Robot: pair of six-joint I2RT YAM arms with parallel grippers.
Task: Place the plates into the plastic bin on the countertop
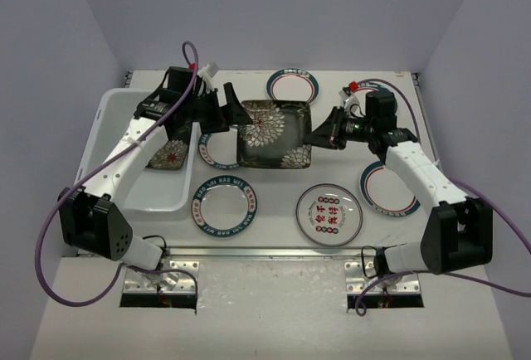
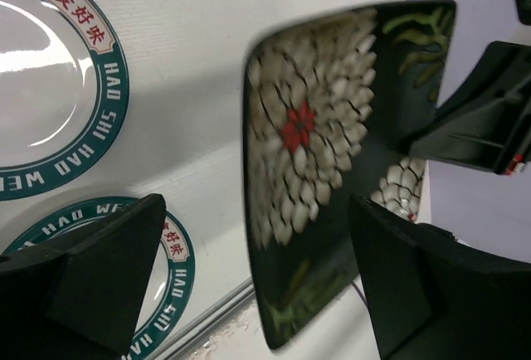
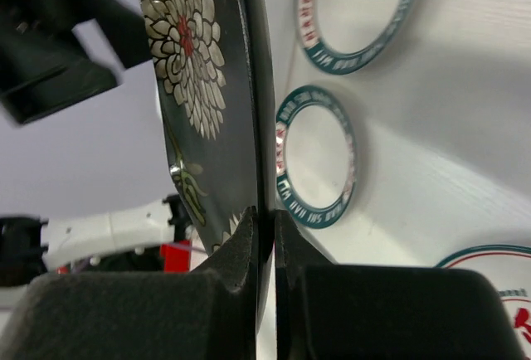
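Countertop [image 1: 278, 187], matte white, carries every item. Plastic bin [image 1: 98, 128], at its left side, holds one flowered plate [image 1: 170, 154]. Black square plate [image 1: 274, 134], centre, is raised and tilted on edge. Round plates [image 1: 224, 204] lie flat around it. Right gripper [image 3: 265, 221] is pinched on the raised plate's right edge. Left gripper [image 2: 257, 211] is spread wide by its left edge, not gripping.

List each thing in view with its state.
Black square plate, lifted, clamped at its edge.
Right gripper, shut on black square plate.
Left gripper, open near that plate.
Plastic bin, holds one black floral plate.
Six round plates, flat on the countertop.
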